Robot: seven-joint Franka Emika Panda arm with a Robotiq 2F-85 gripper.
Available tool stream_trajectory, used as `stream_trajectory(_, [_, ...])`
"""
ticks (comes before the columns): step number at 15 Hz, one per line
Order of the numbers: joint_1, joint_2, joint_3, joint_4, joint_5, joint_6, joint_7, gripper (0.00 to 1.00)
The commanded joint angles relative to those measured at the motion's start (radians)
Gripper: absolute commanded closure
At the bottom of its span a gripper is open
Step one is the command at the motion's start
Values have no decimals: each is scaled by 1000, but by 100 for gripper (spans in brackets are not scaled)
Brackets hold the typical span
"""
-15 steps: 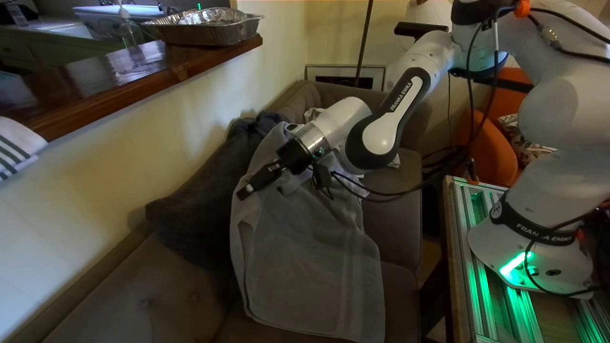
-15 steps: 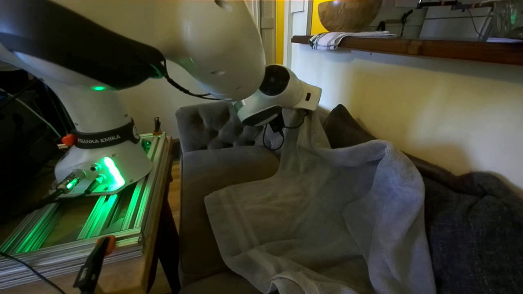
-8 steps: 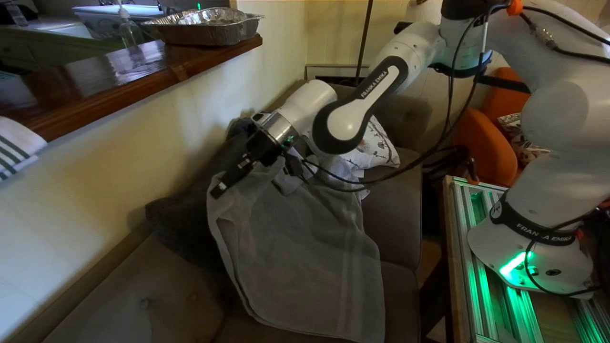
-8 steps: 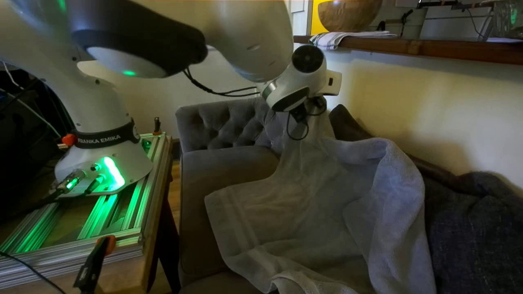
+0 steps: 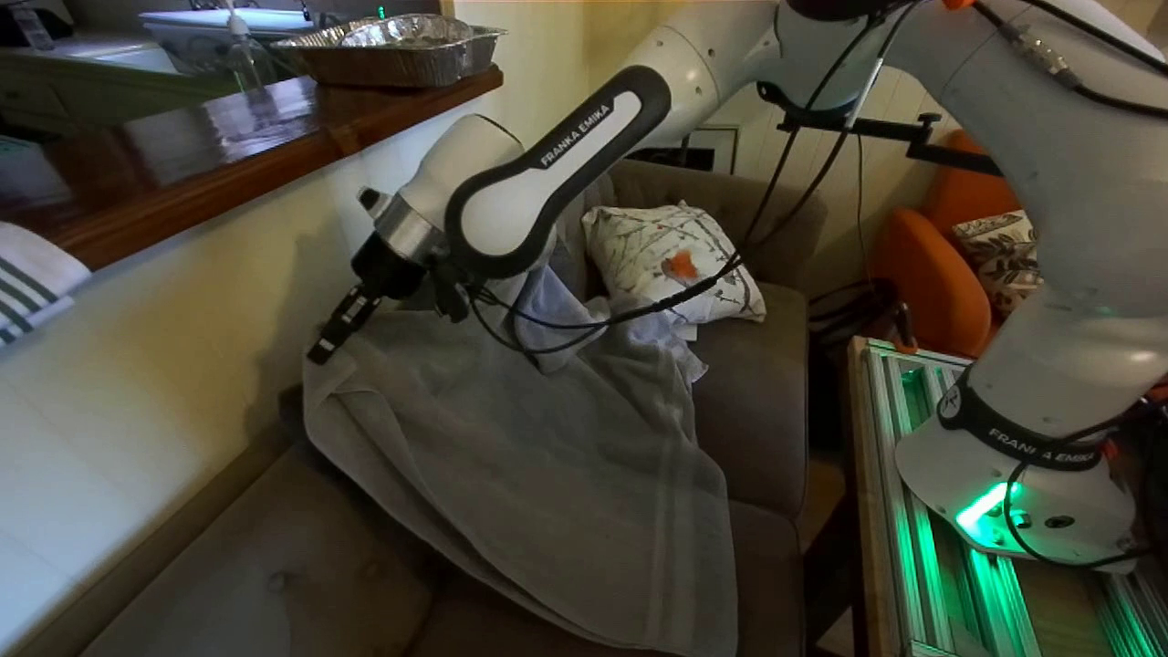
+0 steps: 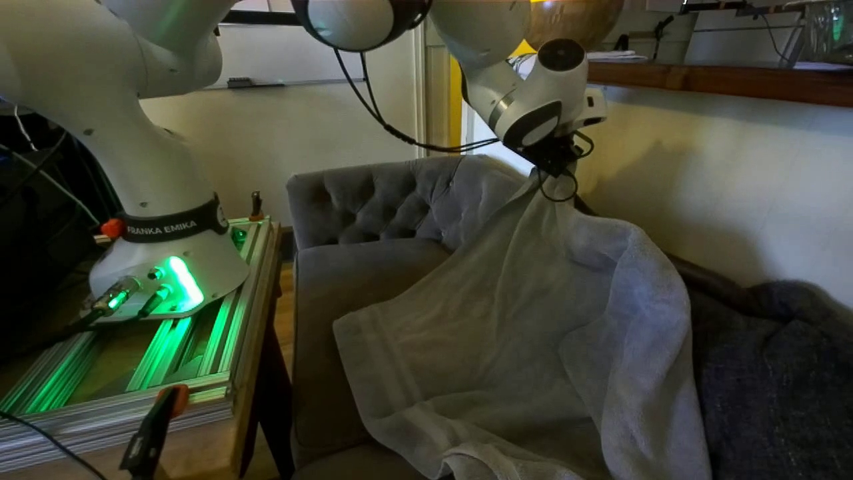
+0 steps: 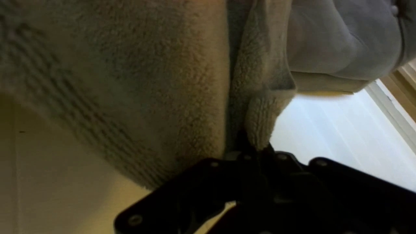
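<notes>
Where our gripper pinches a raised edge of the grey towel, jaws closed on its cloth, we see it slope down across the sofa seat, dark fabric beside it in an exterior view, a patterned white pillow near it, pale wall beyond our gripper.

Living room of a home: tufted grey sofa, patterned cushion on the sofa, orange armchair near the sofa, wooden ledge with foil pans above the sofa's back.
</notes>
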Motion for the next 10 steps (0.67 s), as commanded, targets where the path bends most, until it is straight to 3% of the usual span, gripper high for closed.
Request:
stream_trajectory(1, [181, -57, -182, 141, 76, -21, -101, 68])
stream_trajectory(4, [290, -62, -305, 207, 76, 1, -180, 48])
stream_trajectory(10, [278, -57, -312, 179, 29, 125, -406, 7])
